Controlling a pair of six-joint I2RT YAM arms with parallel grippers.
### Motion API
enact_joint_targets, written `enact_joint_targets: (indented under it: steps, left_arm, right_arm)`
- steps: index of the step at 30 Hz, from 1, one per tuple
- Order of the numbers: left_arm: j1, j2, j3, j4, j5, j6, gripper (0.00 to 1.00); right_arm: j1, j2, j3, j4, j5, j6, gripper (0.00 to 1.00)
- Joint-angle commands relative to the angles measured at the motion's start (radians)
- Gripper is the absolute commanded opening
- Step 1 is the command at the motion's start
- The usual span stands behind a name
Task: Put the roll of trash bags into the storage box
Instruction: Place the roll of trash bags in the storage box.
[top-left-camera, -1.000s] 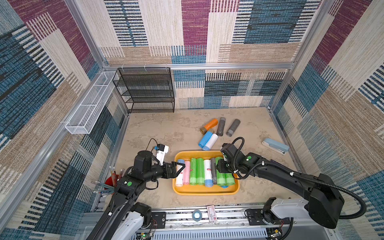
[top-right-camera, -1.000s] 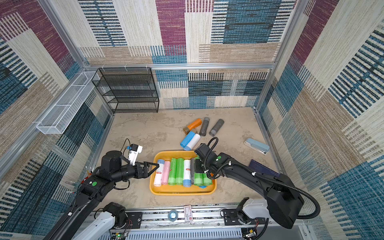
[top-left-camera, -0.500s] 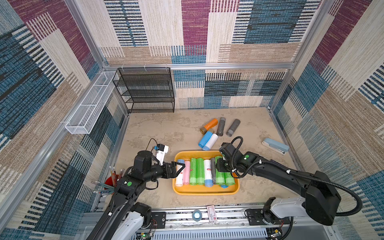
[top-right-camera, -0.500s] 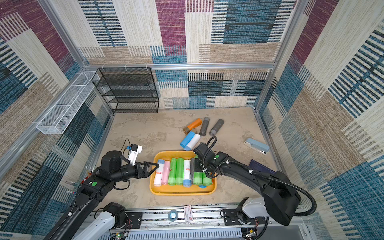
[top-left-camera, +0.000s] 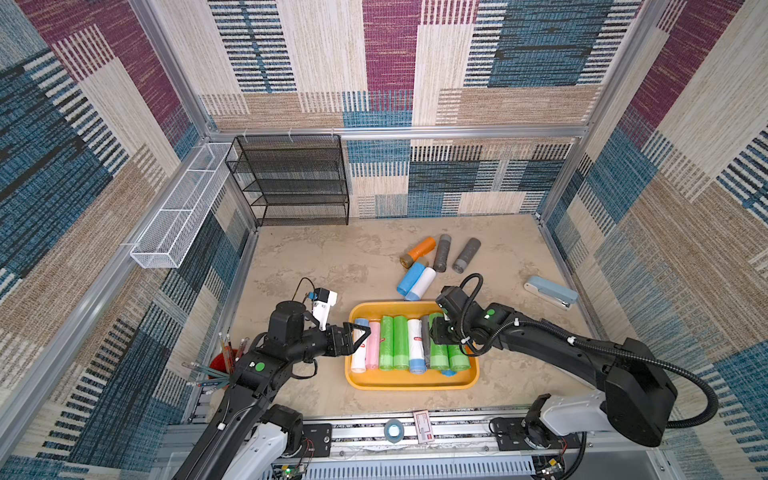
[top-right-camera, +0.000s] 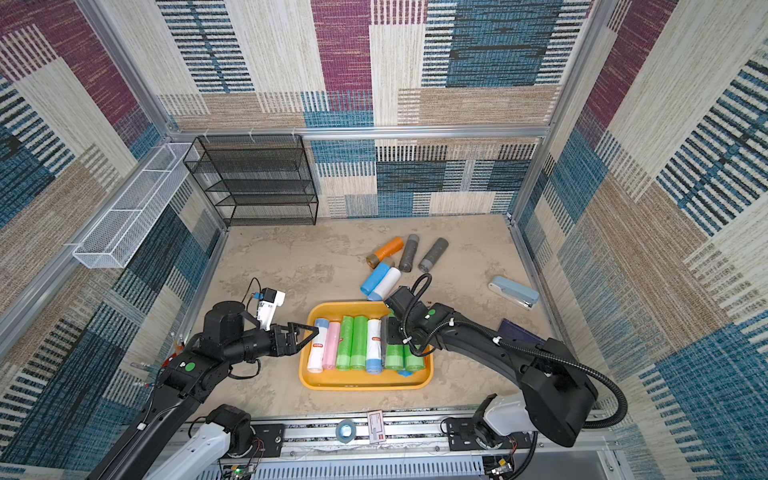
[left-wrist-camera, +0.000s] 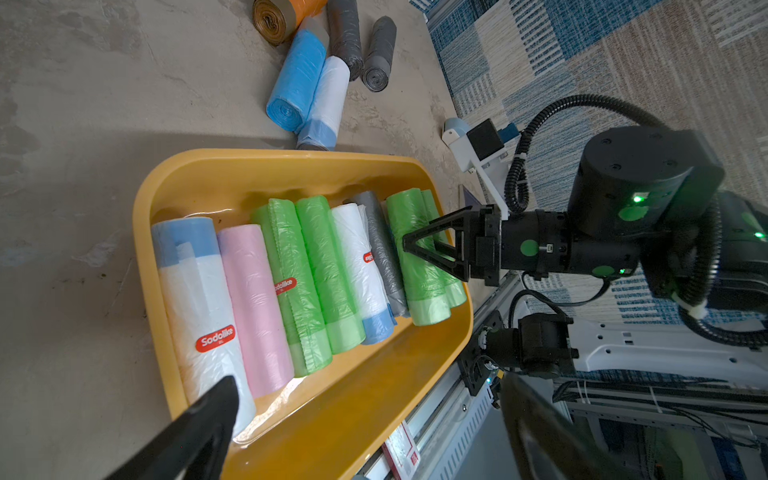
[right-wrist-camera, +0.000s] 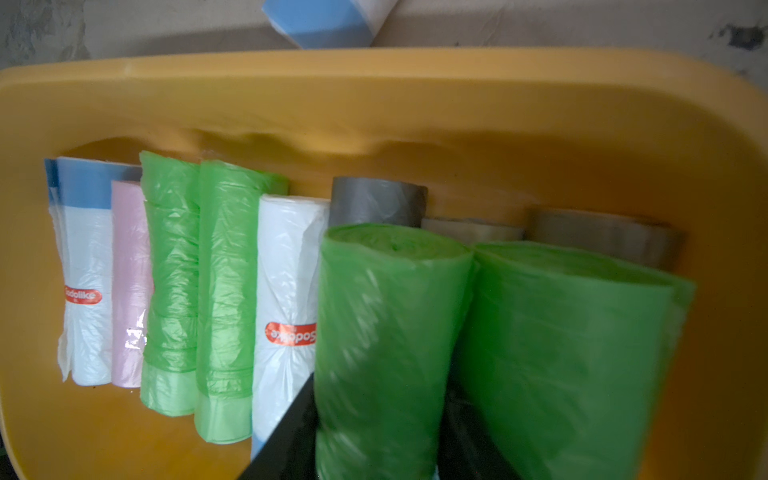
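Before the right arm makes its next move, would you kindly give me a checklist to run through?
1. Green roll inside the storage box: ok.
2. Right gripper released it: cannot tell; its fingers flank the roll.
3. Left gripper open and empty: ok.
4. Grippers apart: ok, at opposite ends of the box.
5. All rolls boxed: not ok; orange roll, blue roll, white roll and two grey rolls lie on the table.
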Motion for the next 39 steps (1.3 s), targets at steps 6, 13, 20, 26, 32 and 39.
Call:
enact_joint_targets:
  steps: [6, 13, 20, 26, 32, 39]
  left_arm:
    - [0.001, -0.001, -0.003, 0.035, 0.014, 0.003, 0.98]
    - [0.001, -0.001, -0.004, 0.034, 0.014, 0.003, 0.98]
    - [0.001, -0.001, -0.005, 0.036, 0.013, 0.003, 0.98]
    - [0.001, -0.003, -0.004, 0.035, 0.013, 0.002, 0.98]
    - [0.0, -0.004, -0.004, 0.035, 0.012, 0.001, 0.98]
    - [0.001, -0.004, -0.004, 0.035, 0.012, 0.001, 0.98]
  right_arm:
    - [0.001, 0.007, 0.013, 0.002, 0.031, 0.005, 0.46]
    - [0.002, 0.001, 0.027, -0.016, 0.037, 0.001, 0.49]
    - [0.002, -0.013, 0.037, -0.034, 0.045, -0.001, 0.52]
    - [0.002, -0.025, 0.039, -0.047, 0.051, -0.001, 0.54]
    - [0.002, -0.036, 0.048, -0.054, 0.051, -0.002, 0.55]
    - [0.003, -0.042, 0.053, -0.061, 0.053, -0.002, 0.55]
